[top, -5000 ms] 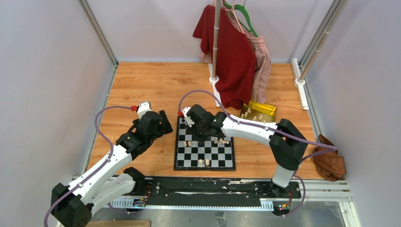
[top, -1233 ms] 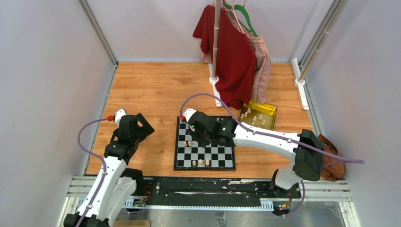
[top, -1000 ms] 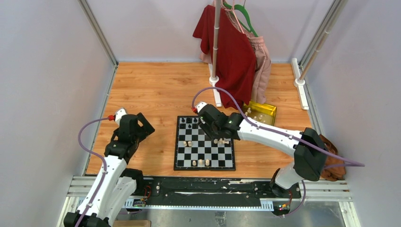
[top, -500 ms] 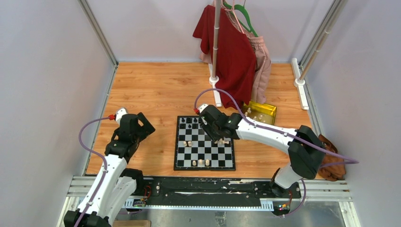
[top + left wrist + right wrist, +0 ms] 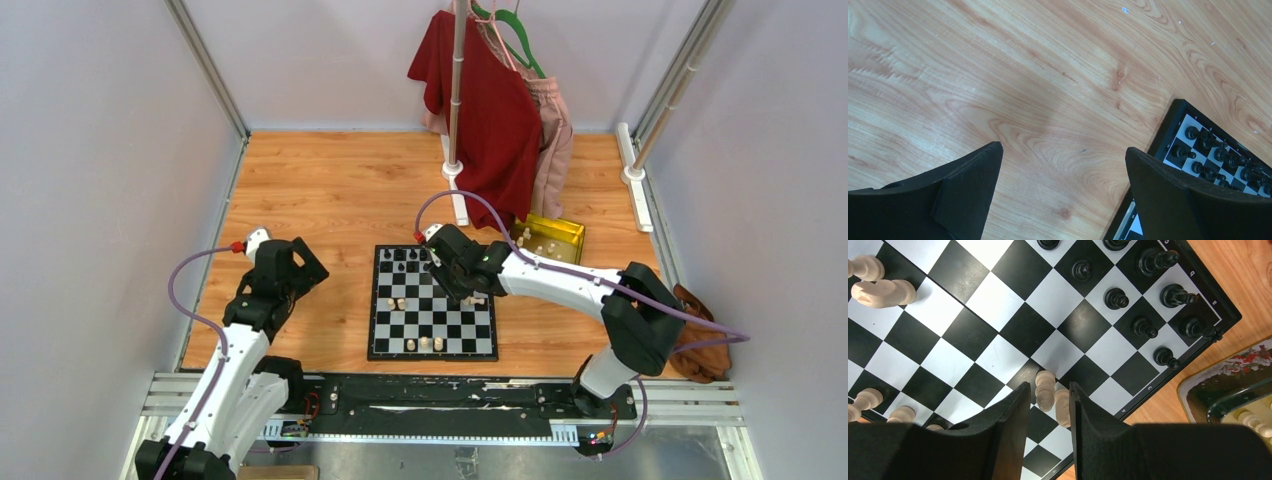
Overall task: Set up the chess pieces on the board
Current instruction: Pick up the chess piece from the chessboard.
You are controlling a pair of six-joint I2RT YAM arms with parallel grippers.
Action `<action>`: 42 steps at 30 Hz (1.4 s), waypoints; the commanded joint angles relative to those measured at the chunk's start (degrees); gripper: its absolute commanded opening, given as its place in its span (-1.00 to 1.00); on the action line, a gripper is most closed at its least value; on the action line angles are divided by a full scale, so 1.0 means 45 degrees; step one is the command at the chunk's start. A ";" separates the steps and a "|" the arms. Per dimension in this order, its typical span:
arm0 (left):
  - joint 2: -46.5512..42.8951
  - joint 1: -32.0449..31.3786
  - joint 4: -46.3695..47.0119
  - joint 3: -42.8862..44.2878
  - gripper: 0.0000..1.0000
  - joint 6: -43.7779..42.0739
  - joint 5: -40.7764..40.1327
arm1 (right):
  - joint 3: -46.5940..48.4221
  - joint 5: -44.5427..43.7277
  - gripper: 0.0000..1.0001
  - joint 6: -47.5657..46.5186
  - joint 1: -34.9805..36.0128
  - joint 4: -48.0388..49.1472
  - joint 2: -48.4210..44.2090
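The left gripper (image 5: 303, 267) hangs wide open over the bare table (image 5: 330, 190) at ten o'clock of the board (image 5: 420, 322). The right gripper (image 5: 1048, 390) hovers at the board's three o'clock edge, its fingers partly apart around two cream pieces (image 5: 1063, 412). Whether it grips them, I can't tell. The black chessmen (image 5: 405, 257) line twelve o'clock.

The board (image 5: 998, 357) shows black-and-white checks inside a black border. Here are cream pieces (image 5: 883, 292) and black pieces (image 5: 1116, 298). The table (image 5: 330, 180) is orange-brown wood grain. The tin (image 5: 560, 224) gleams yellow-gold. The shirt (image 5: 495, 120) is red, the hanger (image 5: 522, 30) green, the arms (image 5: 555, 278) white with black joints.
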State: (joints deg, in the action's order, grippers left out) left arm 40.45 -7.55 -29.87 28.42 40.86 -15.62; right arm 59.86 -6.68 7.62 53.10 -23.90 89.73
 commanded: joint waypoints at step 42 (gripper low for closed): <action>0.0161 0.0135 0.0589 -0.0204 1.00 0.0001 0.0170 | -0.0298 0.0223 -0.88 0.0108 0.0515 -0.0559 -0.0976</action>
State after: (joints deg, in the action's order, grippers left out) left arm 41.21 -7.55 -28.38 28.14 40.88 -15.18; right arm 58.52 -5.37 8.56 53.58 -24.43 87.18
